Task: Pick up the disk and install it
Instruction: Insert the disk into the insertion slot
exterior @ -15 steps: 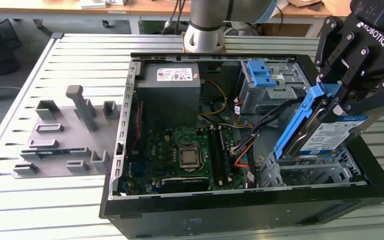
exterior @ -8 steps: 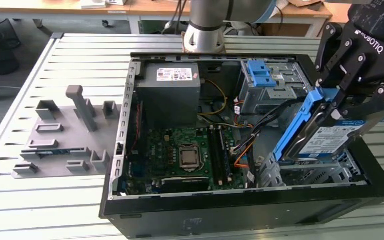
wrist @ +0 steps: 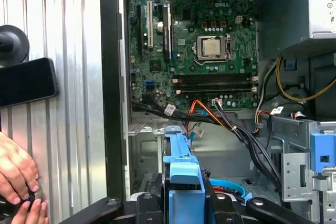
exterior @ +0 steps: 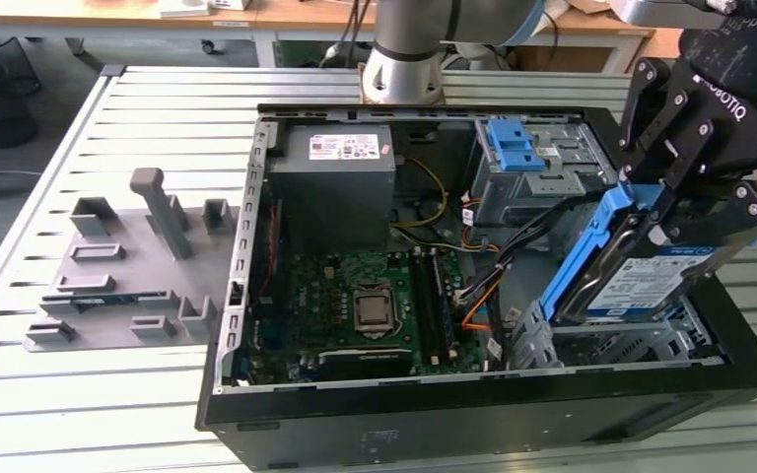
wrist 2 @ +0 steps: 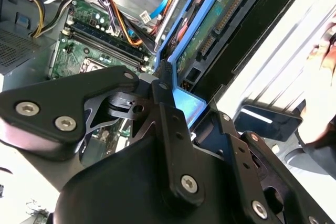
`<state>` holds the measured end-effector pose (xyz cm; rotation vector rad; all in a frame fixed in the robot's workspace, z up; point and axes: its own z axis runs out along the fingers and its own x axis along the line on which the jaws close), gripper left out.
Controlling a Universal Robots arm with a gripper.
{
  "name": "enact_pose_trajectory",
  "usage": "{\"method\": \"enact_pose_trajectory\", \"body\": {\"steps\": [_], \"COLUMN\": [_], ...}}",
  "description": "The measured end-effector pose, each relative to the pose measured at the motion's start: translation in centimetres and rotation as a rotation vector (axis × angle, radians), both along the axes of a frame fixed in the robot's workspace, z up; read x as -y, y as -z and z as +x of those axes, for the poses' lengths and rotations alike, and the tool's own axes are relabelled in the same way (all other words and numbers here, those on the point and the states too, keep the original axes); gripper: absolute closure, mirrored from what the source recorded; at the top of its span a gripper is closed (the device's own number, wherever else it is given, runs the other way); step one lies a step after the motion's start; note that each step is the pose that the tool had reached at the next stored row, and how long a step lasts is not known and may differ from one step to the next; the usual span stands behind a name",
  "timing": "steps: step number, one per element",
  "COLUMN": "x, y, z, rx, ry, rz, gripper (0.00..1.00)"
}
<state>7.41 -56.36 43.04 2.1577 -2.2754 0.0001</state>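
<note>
slatted metal table (exterior: 36, 394), grey fixture plate (exterior: 129, 271) at the exterior view's left. open computer case (exterior: 484, 429) mid-table, motherboard (exterior: 352, 296) and power supply (exterior: 339, 192) inside. at that view's right, gripper (exterior: 657, 222) jaws pinching the disk (exterior: 642, 281), tilted above the drive cage (exterior: 615, 347).

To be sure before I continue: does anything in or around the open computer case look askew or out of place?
The disk stands tilted on edge in the gripper, over the metal bay, not seated flat. A person's hand is close beside the case.
</note>
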Motion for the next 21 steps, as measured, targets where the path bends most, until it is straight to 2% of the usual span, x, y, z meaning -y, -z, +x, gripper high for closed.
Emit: {"method": "enact_pose_trajectory", "body": {"steps": [21], "x": [0.11], "y": [1.85], "z": [0.0], "rx": [0.0], "ry": [0.0], "rz": [0.0], "gripper": [0.64]}}
